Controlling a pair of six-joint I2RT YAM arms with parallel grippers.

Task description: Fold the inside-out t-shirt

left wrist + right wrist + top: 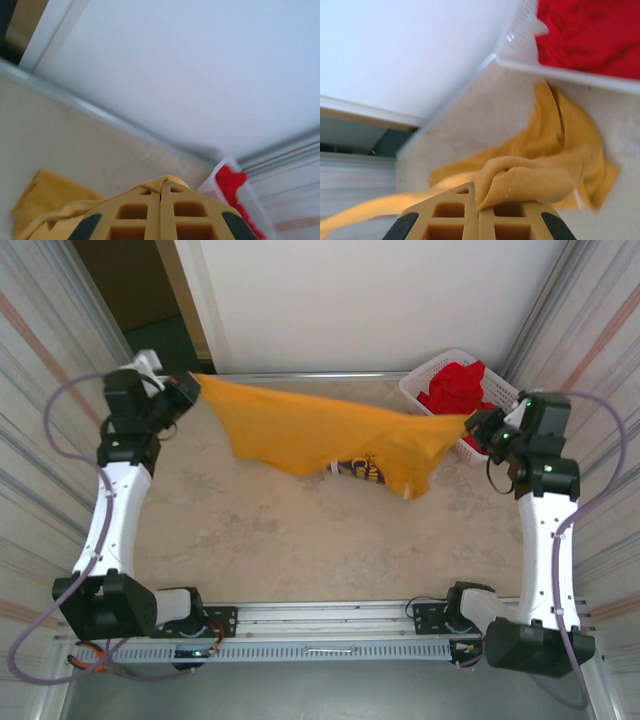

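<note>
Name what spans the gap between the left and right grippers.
The mustard t-shirt hangs stretched between the left gripper and right gripper, jaws shut on its edges; the top view shows it.

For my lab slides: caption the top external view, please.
The left gripper and right gripper hold the yellow t-shirt stretched over the table, near a basket of red cloth.

The t-shirt (300,425) was soft, matt yellow cloth with a stitched hem, the bench (300,540) a matt, speckled stone-like surface, the basket (416,380) white plastic mesh holding matt red cloth (460,385), and the rail (330,625) bare ribbed metal.
</note>
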